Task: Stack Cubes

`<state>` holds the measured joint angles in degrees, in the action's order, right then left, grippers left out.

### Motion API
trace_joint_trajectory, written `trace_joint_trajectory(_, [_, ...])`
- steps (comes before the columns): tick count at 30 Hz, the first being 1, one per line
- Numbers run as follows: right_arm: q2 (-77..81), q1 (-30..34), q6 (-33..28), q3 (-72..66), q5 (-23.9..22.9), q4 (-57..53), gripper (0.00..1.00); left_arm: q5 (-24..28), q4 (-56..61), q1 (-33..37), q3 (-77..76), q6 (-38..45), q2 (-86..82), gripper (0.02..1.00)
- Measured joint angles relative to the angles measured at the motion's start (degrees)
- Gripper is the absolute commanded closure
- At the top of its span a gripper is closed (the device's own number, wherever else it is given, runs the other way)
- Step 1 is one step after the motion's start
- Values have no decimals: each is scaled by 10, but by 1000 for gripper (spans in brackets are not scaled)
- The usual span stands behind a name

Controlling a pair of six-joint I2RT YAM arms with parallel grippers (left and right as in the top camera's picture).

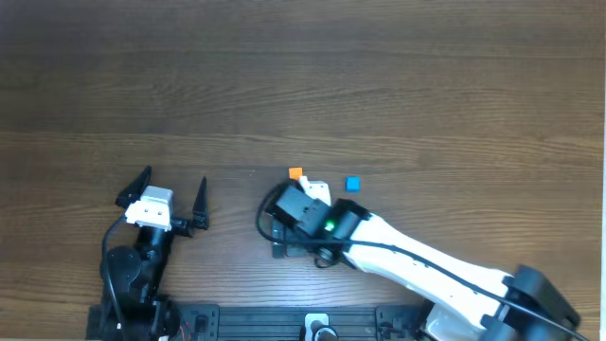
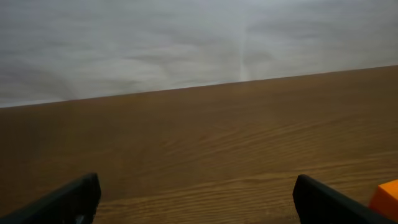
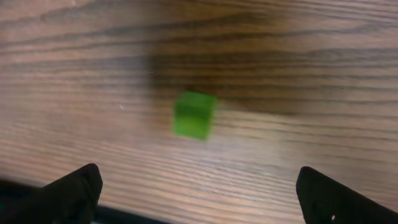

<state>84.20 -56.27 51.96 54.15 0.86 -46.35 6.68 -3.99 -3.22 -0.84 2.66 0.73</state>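
A small green cube (image 3: 194, 115) lies on the wooden table, below my right gripper (image 3: 199, 208) and ahead of its widely spread fingers, untouched. The right gripper is open, held above the table. In the top view the right arm's wrist (image 1: 303, 213) sits over the table's middle, with an orange cube (image 1: 295, 173) just beyond it and a blue cube (image 1: 353, 184) to that cube's right. My left gripper (image 1: 172, 189) stands open and empty at the left. The orange cube (image 2: 385, 198) lies off to its right side.
The wooden table (image 1: 303, 85) stretches bare across its far half. In the left wrist view a pale wall (image 2: 186, 43) rises behind the table's far edge. The arm bases and a black rail (image 1: 284, 322) run along the near edge.
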Motion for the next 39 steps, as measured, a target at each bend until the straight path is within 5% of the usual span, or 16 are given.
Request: trace_joint_trajectory(39, [154,-33,79,42,-36,5,60,0,0,0,0,0,0,18])
